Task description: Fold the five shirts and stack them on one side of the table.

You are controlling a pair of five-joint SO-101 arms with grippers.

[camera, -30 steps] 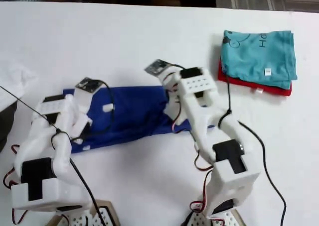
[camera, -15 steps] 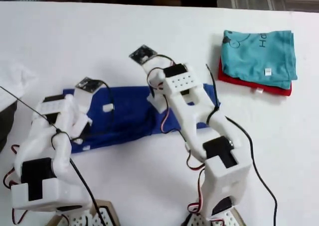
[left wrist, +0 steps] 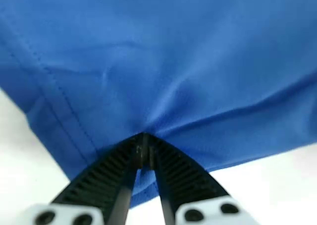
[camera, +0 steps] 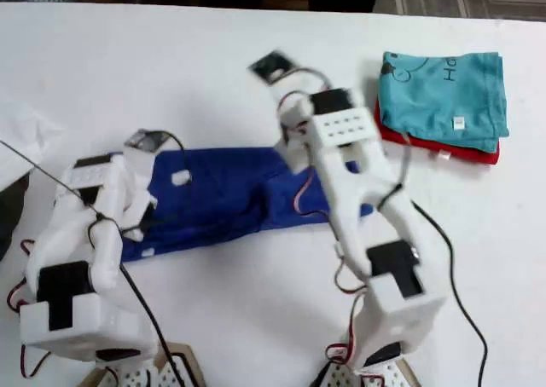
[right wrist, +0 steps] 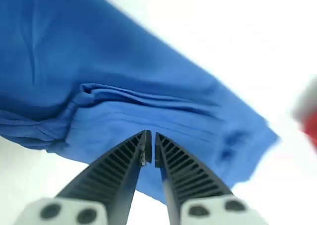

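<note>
High view: the blue shirt (camera: 222, 195) lies as a long strip across the middle of the table (camera: 171, 63), with the left arm (camera: 85, 225) over its left end and the right arm (camera: 350, 165) over its right end. A teal shirt (camera: 444, 93) sits folded on a red shirt (camera: 478, 155) near the far right corner. Left wrist view: the left gripper (left wrist: 142, 153) is pinching a pucker of the blue cloth. Right wrist view: the right gripper (right wrist: 150, 148) has its fingers pretty much pressed together above the blue shirt, nothing visible between them.

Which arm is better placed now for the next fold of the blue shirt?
Probably left: the left gripper pinches the blue shirt at its hem; the right gripper is shut above it, holding nothing.
</note>
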